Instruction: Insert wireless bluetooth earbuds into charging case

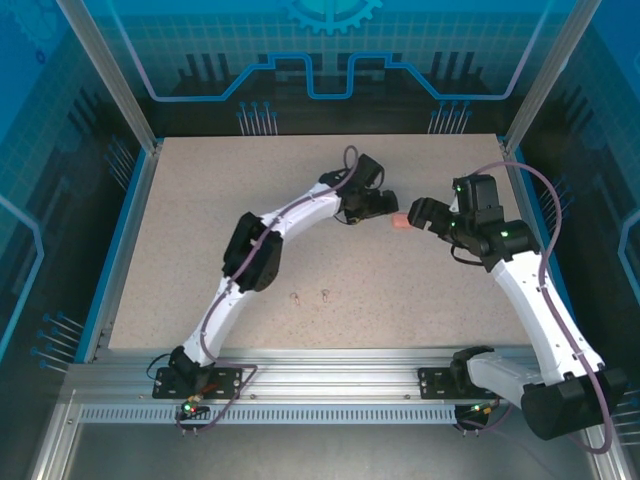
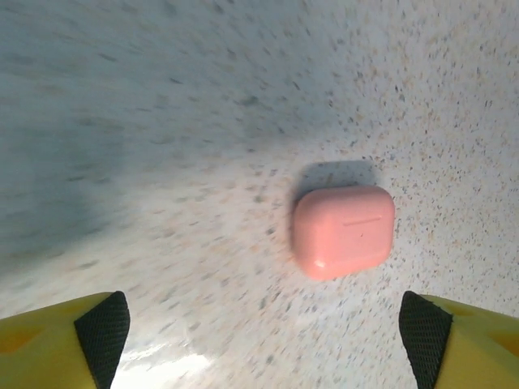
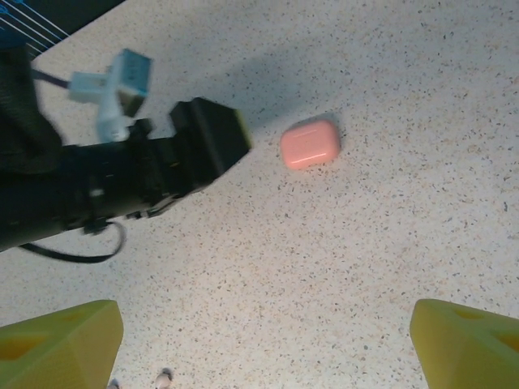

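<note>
1. Wide open, the left hand (image 1: 378,208) holds nothing. In its wrist view the yellow fingers with their black pads (image 2: 101,336) stand far apart at the two lower corners.
2. Just ahead of those fingers lies the pink case (image 2: 344,231). It is flat on the worktop, touching neither pad and sitting nearer the right-side finger.
3. The case is shut. A thin lid seam runs across its top, and its shadow falls on the side away from the hand.
4. The right hand (image 1: 420,213) is also spread open and empty. Its yellow fingers (image 3: 61,348) sit at the lower corners of its wrist view, with bare worktop between them.
5. In that view the case (image 3: 310,144) is well ahead of the right hand's fingers, and the dark body of the left hand (image 3: 207,142) comes in just beside the case.
6. From above, the case (image 1: 400,221) lies between the two hands, the left hand just to its left and the right hand just to its right. Neither hand touches it.
7. Two small pale earbuds (image 1: 297,297) lie side by side on the speckled worktop (image 1: 200,250). They are well apart from the case, to its left and nearer the arm bases.
8. The earbuds are too small to make out their shape. They show again at the bottom edge of the right wrist view (image 3: 166,377), far from the case.
</note>
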Motion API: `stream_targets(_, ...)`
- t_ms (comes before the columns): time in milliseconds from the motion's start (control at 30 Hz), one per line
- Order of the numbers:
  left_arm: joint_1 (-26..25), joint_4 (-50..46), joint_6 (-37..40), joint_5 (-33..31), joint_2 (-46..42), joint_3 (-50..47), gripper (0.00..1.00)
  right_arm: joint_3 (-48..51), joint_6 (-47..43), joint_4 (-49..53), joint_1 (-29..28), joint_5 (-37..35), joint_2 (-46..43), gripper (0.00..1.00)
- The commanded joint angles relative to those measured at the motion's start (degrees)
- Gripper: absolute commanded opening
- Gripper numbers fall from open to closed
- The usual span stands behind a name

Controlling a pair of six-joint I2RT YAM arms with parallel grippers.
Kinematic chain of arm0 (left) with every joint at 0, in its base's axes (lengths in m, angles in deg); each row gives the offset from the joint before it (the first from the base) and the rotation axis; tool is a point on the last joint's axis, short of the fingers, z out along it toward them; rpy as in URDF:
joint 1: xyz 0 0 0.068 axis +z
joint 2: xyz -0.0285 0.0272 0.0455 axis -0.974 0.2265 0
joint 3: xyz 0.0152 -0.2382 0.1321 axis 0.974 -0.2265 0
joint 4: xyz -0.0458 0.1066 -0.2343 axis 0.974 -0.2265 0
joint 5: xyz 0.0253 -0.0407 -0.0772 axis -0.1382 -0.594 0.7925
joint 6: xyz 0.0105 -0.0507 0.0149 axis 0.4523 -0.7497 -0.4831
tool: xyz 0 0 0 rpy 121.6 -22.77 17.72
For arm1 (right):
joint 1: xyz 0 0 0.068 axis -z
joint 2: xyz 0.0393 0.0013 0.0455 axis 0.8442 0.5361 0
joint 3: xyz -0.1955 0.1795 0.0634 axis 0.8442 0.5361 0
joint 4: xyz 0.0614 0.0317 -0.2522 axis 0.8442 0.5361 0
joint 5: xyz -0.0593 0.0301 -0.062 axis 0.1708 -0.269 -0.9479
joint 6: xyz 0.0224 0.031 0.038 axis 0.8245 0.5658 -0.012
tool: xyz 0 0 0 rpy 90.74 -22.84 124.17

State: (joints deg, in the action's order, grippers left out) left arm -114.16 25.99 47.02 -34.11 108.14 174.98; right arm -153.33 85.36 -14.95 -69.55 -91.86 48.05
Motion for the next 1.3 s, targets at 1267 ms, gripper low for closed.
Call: stream_targets(1267, 27.8, 36.06, -2.64, 4.33, -58.17, -84.3, 0.99, -24.11, 17.8, 5.0, -37.82, -10.36, 43.17, 0.91)
